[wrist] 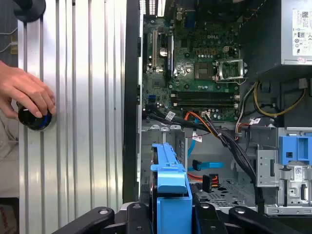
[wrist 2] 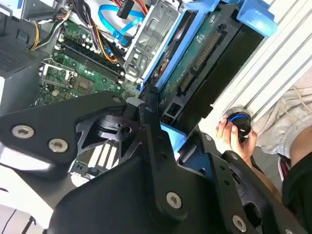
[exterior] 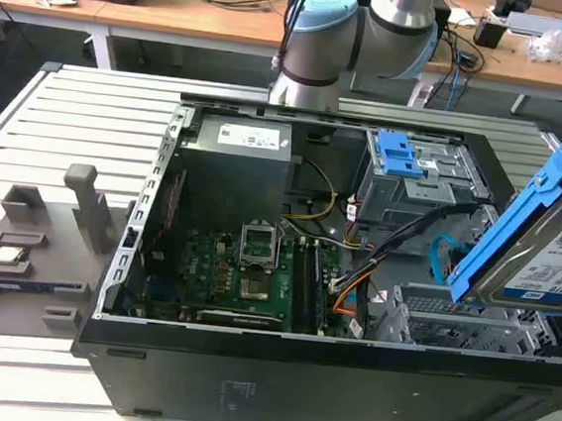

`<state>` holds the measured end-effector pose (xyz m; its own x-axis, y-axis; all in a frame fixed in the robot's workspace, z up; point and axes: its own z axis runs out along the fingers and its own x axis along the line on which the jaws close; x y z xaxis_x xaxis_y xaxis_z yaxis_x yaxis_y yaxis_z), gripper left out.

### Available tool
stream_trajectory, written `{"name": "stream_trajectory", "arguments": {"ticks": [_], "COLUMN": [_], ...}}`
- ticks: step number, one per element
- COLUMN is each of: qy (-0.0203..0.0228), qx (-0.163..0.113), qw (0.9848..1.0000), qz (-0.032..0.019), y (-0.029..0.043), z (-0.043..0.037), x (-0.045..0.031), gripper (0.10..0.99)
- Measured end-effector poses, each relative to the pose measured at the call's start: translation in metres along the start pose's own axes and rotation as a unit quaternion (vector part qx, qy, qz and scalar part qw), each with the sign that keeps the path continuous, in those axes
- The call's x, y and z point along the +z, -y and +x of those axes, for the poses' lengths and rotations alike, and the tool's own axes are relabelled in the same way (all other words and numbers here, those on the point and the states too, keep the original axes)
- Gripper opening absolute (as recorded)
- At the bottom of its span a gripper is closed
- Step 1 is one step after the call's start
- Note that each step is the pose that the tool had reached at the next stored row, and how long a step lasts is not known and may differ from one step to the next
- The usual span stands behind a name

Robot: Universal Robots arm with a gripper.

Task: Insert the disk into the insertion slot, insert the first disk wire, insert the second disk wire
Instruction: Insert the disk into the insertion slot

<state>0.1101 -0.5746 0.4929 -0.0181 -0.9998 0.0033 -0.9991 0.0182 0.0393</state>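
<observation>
In the exterior view the silver-grey hard drive in its bright blue plastic carrier [exterior: 544,248] hangs at the view's right edge, above the open black computer case [exterior: 244,386] on the ribbed metal tabletop [exterior: 61,120]. The drive is tilted, its long axis slanting down toward the low perforated silver drive cage [exterior: 449,326], which lies below it and toward the view's left, apart from it. The looped flat light-blue cable [exterior: 442,256] sits near the drive's lower end, and the orange, red and black wire bundle [exterior: 350,295] lies loose beside the low cage. In the second wrist view my jaws are clamped on the carrier; the drive [wrist 2: 204,53] runs straight away from them, green board side showing, with the cage's silver wall [wrist 2: 157,29] alongside. In the first wrist view the drive [wrist: 170,180] stands edge-on between my jaws and the cage's perforated floor [wrist: 220,197] is just beside it. I judge the drive not yet entered, so the cage is off to one side of my line. A person's hand [wrist: 27,92] rests on a round black knob [wrist: 34,119] on the tabletop, well apart.
</observation>
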Motion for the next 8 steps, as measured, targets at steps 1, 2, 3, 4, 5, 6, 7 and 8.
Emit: {"name": "stream_trajectory", "arguments": {"ticks": [1, 2, 3, 4, 5, 6, 7, 8], "qy": [0.0001, 0.0000, 0.0000, 0.0000, 0.0000, -0.0001, 0.0000, 0.0000], "qx": [0.000, 0.000, 0.000, 0.000, 0.000, 0.000, 0.000, 0.000], "qw": [1.0000, 1.0000, 1.0000, 1.0000, 1.0000, 1.0000, 1.0000, 1.0000], "qz": [0.0000, 0.0000, 0.0000, 0.0000, 0.0000, 0.0000, 0.0000, 0.0000], "y": [-0.0026, -0.0035, -0.0041, -0.0050, -0.0060, -0.0062, -0.0068, -0.0073], "z": [0.0001, 0.0000, 0.0001, 0.0001, -0.0002, -0.0009, -0.0015, -0.0024], "x": [0.0005, 0.0017, 0.0030, 0.0046, 0.0068, 0.0080, 0.0091, 0.0099], "gripper": [0.365, 0.365, 0.365, 0.365, 0.365, 0.365, 0.365, 0.365]}}
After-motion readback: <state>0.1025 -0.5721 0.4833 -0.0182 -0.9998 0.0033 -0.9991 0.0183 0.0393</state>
